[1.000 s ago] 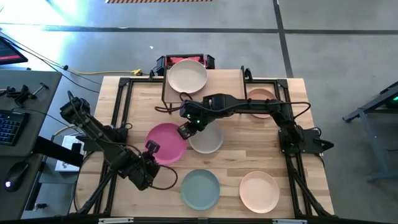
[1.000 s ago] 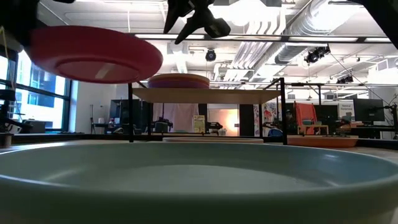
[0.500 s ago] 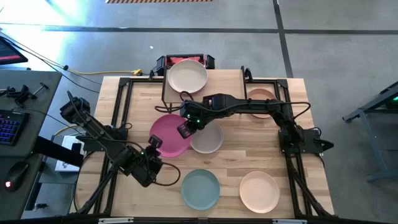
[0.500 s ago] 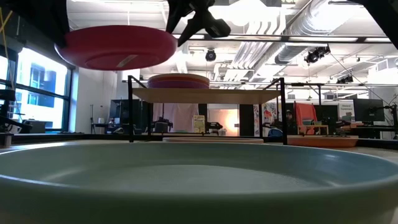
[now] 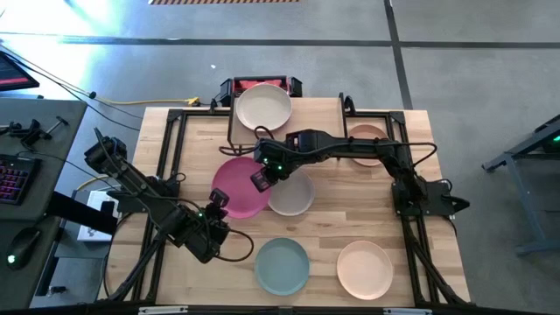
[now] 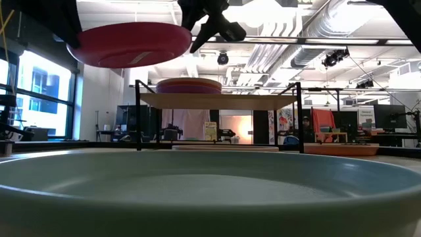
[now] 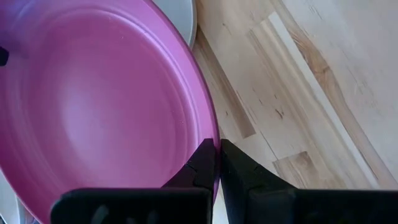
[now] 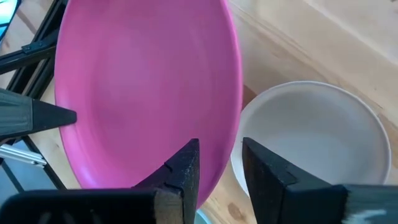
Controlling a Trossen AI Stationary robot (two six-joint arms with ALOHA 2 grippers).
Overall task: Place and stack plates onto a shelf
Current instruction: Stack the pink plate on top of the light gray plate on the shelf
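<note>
Pink plate [image 5: 239, 188], clamped at its 7 o'clock rim by left gripper [image 5: 216, 203], has risen toward the shelf [image 6: 217, 100]; right gripper [image 5: 261, 179] fingers apart straddling the opposite rim, handover likely

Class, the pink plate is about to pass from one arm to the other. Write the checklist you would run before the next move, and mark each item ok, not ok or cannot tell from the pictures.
1. Left end effector shut on the pink plate's rim: ok.
2. Pink plate lifted clear of the tabletop: ok, the low view shows it in the air.
3. Right end effector straddling the plate's opposite rim, fingers open: ok.
4. Right end effector gripping the rim firmly: not ok, not yet closed.
5. Shelf has room: ok, only the cream plate shows on it from above.
6. Grey plate below out of the path: cannot tell.
</note>
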